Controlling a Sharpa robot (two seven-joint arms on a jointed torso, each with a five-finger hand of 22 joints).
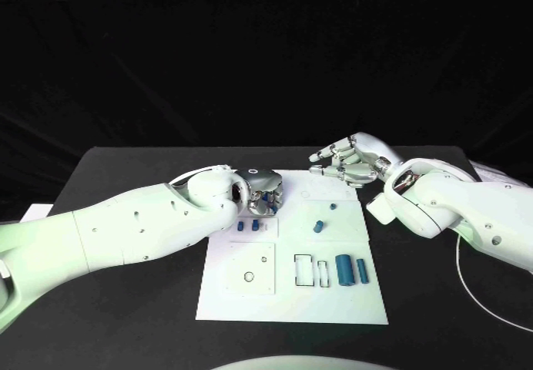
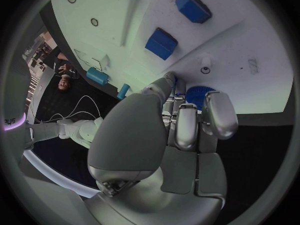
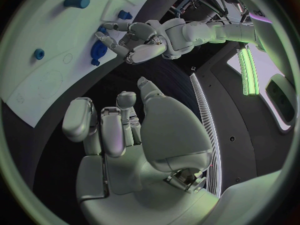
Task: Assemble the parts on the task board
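Note:
The white task board [image 1: 291, 301] lies mid-table. My left hand [image 1: 261, 193] is over its far left part, fingers curled around a round blue toothed part [image 2: 201, 95] that it holds against the board [image 2: 125, 15]; the same part [image 3: 97, 50] and hand [image 3: 134, 37] show in the right wrist view. My right hand [image 1: 350, 163] hovers by the board's far right corner, fingers curled in with nothing in them [image 3: 125, 135]. Two small blue blocks [image 1: 249, 226] lie close to the left hand. A blue peg [image 1: 333, 206], a short cylinder [image 1: 319, 227] and two longer cylinders [image 1: 346, 270] lie further right.
A thin white cable [image 1: 460, 266] runs over the black table at the right. A pale object [image 1: 38, 210] sits at the table's left edge. The board's near part carries outlined slots [image 1: 306, 270] and a small hole [image 1: 249, 276].

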